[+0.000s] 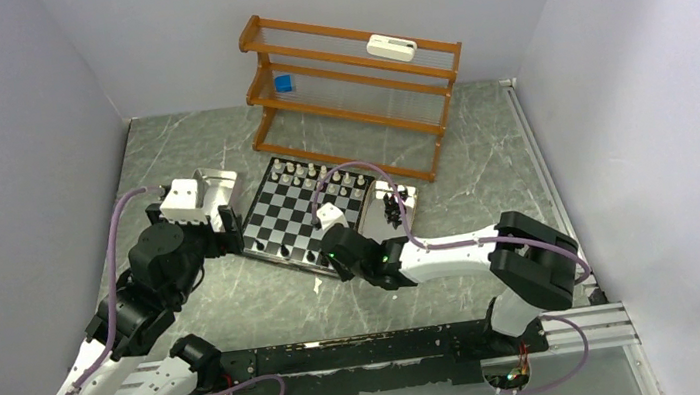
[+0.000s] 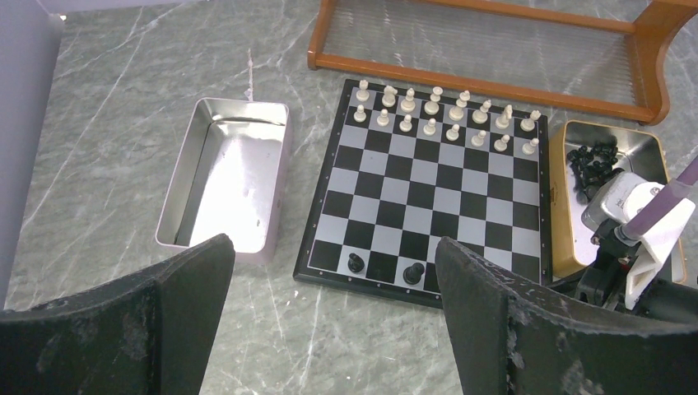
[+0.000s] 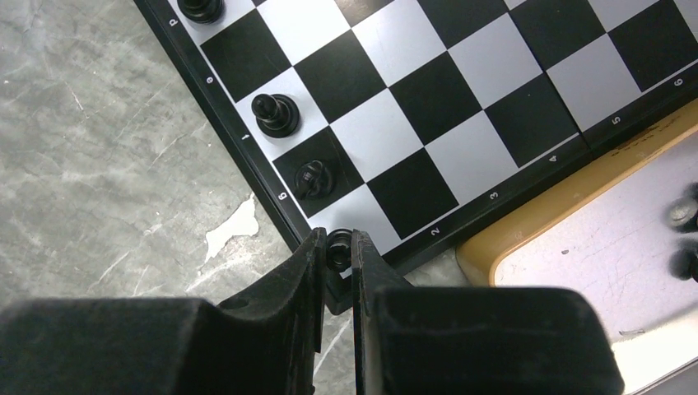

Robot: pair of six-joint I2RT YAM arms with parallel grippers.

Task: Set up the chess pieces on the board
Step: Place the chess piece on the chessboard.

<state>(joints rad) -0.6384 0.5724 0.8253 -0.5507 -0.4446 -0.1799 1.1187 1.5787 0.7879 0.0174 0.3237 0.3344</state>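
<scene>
The board (image 1: 299,209) carries two rows of white chess pieces (image 2: 444,115) along its far side. Black pieces (image 2: 355,263) (image 2: 413,271) stand on its near row. In the right wrist view my right gripper (image 3: 336,239) is shut on a small black piece (image 3: 338,251) over the board's near right corner square (image 3: 362,214). Next to it stand black pieces (image 3: 314,178) (image 3: 276,113). That gripper is also in the top view (image 1: 333,258). My left gripper (image 2: 333,247) is open and empty, held above the table beside the board's left edge.
An empty shiny metal tray (image 2: 177,197) lies left of the board. A tan box (image 2: 564,206) holding several black pieces (image 2: 594,160) lies to its right. A wooden rack (image 1: 353,86) stands behind the board. Grey walls close both sides.
</scene>
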